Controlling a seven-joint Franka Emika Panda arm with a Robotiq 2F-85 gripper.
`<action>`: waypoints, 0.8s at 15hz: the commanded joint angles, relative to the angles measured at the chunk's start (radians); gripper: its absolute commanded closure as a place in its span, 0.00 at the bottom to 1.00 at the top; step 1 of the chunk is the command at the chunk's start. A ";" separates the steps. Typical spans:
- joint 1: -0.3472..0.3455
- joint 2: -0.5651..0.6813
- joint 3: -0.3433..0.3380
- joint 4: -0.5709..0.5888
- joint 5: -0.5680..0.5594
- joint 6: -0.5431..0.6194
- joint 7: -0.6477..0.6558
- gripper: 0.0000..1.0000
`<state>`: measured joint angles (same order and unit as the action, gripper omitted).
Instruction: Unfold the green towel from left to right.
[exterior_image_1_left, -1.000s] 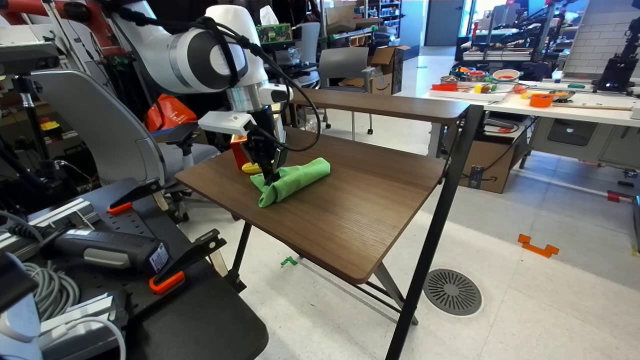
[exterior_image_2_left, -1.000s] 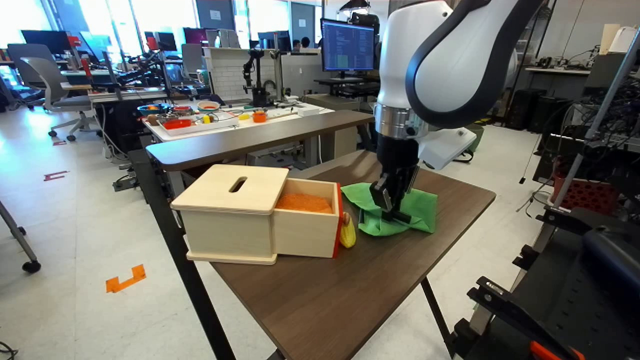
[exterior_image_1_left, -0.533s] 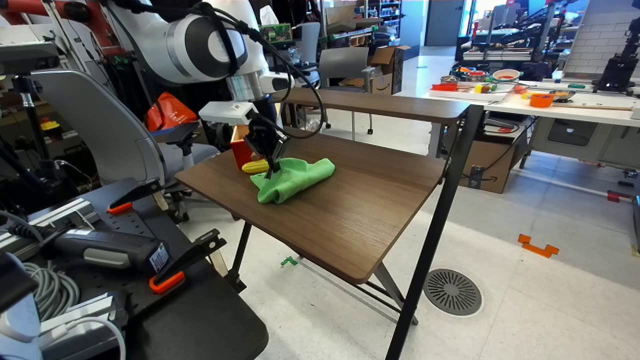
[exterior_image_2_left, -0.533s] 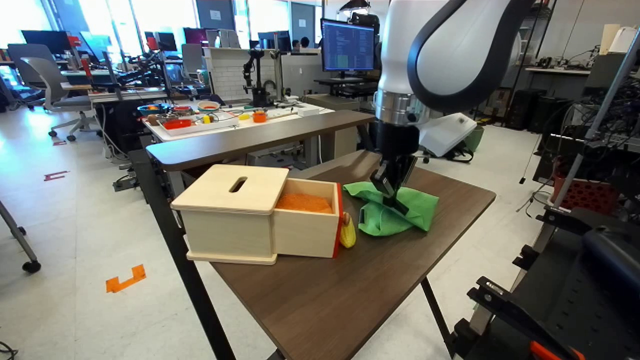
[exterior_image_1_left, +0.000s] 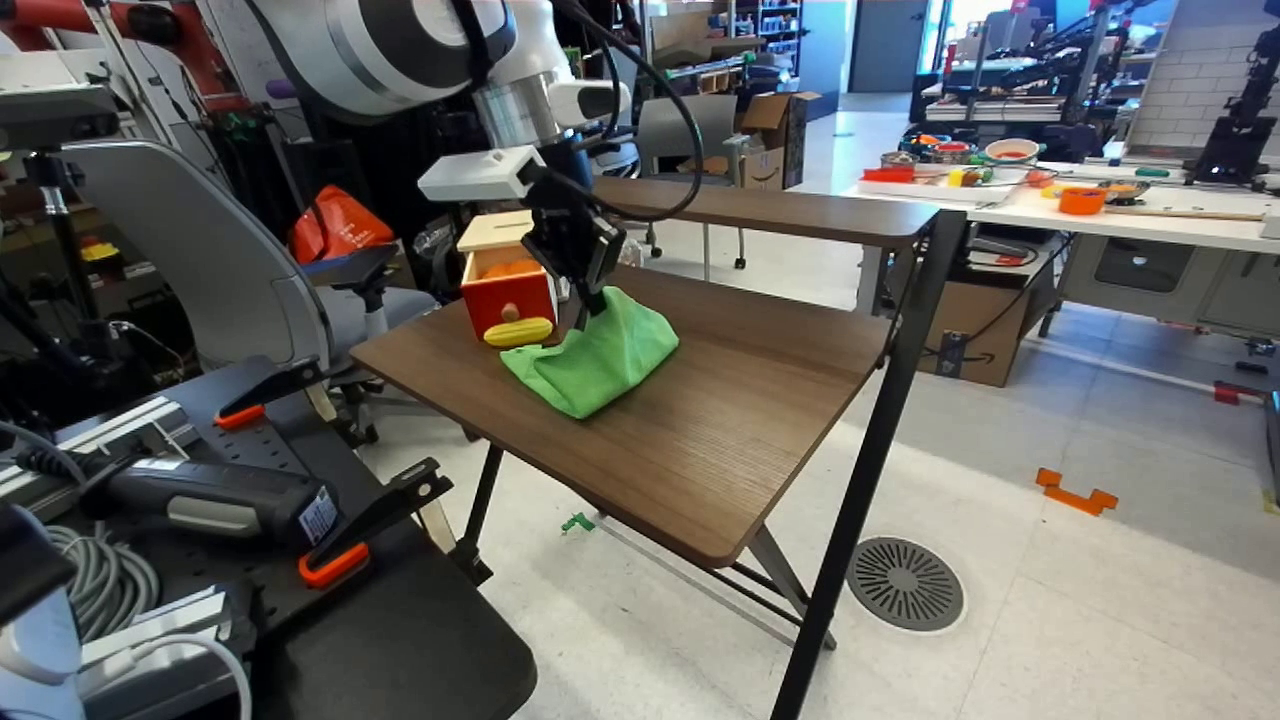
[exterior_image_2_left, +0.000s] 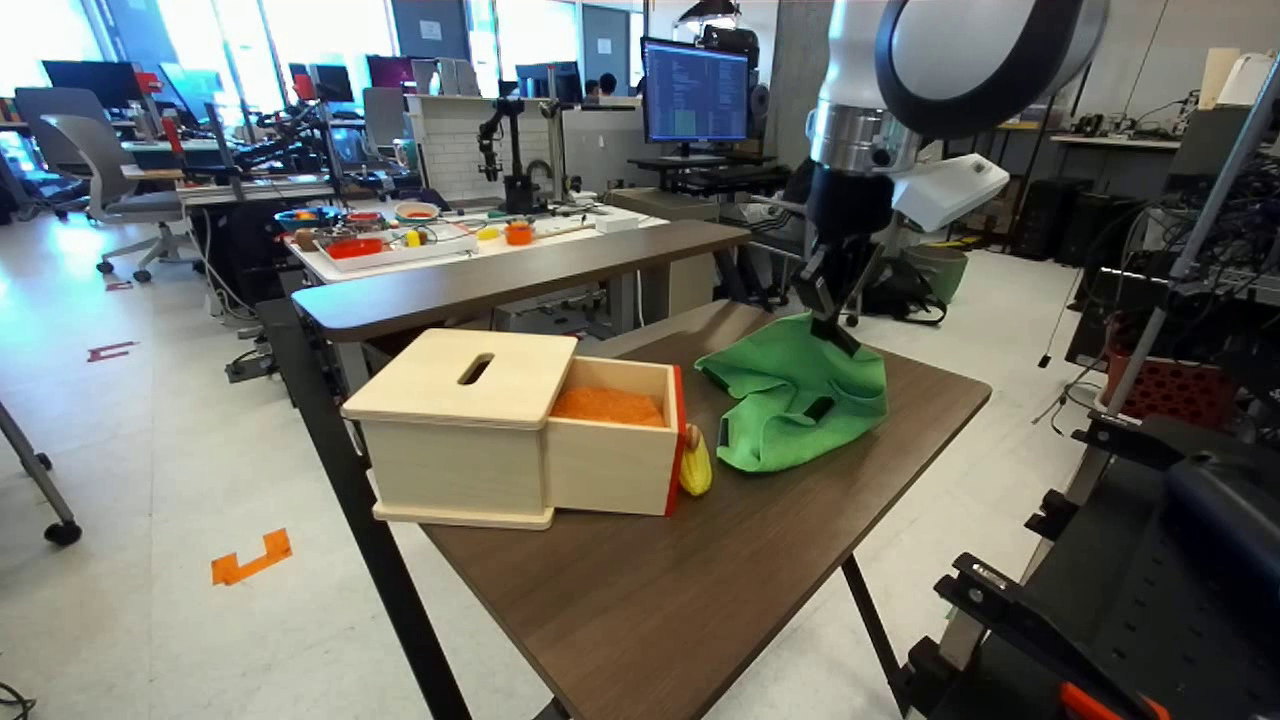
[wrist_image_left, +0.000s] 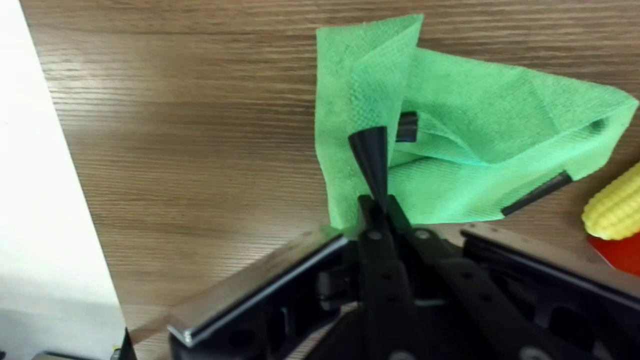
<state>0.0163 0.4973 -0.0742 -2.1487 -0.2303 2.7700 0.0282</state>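
Note:
The green towel (exterior_image_1_left: 605, 365) lies crumpled and partly folded on the brown table (exterior_image_1_left: 730, 430), with one part raised to a peak. It also shows in an exterior view (exterior_image_2_left: 790, 365) with dark strips on it, and in the wrist view (wrist_image_left: 480, 110). My gripper (exterior_image_1_left: 590, 308) is above the table at this peak, in both exterior views (exterior_image_2_left: 838, 335). In the wrist view the fingers (wrist_image_left: 378, 202) are together on the towel. A dark tapered piece sticks out from between the fingertips; it looks like a towel strip, but I cannot be sure.
A wooden box (exterior_image_2_left: 455, 470) with a red-fronted drawer (exterior_image_1_left: 508, 305) stands beside the towel. A yellow toy corn (exterior_image_2_left: 696, 465) lies at the drawer front, near the towel. A raised brown shelf (exterior_image_1_left: 760, 210) runs along one side of the table.
My gripper has risen from the table and moved right in both exterior views. The towel part at the gripper has lifted with it, and the towel is more spread out.

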 joint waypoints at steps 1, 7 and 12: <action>-0.053 0.000 -0.016 -0.026 0.020 0.016 -0.062 0.99; -0.146 0.054 -0.034 -0.022 0.030 0.015 -0.122 0.99; -0.198 0.109 -0.036 0.001 0.039 0.002 -0.142 0.90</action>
<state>-0.1605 0.5735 -0.1123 -2.1706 -0.2280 2.7709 -0.0691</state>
